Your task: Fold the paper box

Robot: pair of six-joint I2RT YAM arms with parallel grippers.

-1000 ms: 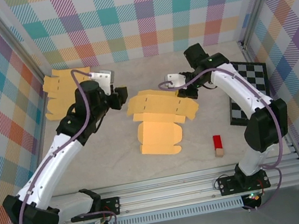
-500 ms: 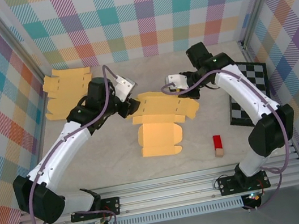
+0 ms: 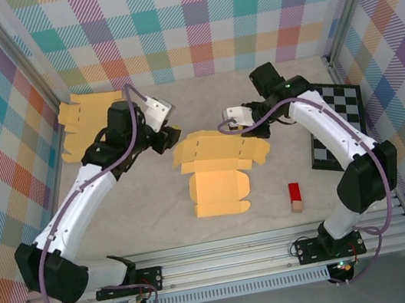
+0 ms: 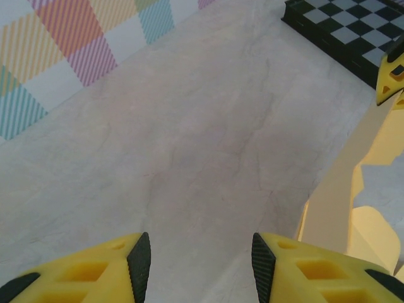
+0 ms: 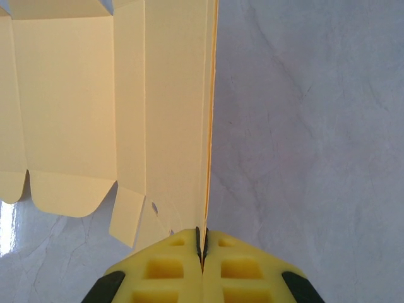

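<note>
The paper box (image 3: 217,171) lies as a flat orange cut-out sheet in the middle of the table, with its wide flap toward the far edge. My right gripper (image 3: 250,132) is shut on the sheet's far right edge. In the right wrist view that edge (image 5: 208,126) stands on end, running straight into the closed jaws of the right gripper (image 5: 202,243). My left gripper (image 3: 172,136) hovers just off the sheet's far left corner. It is open, with bare table between its fingers in the left wrist view (image 4: 196,249), and the paper box (image 4: 331,202) is to their right.
A second flat orange sheet (image 3: 85,124) lies at the back left by the wall. A black-and-white checkerboard (image 3: 338,125) sits at the right, with a small red block (image 3: 296,196) in front of it. Checked walls close the table on three sides.
My left arm swung in toward the sheet's far left corner, then drew back a little. The sheet's far part shifted slightly and looks narrower from above. The right gripper has kept its grip.
</note>
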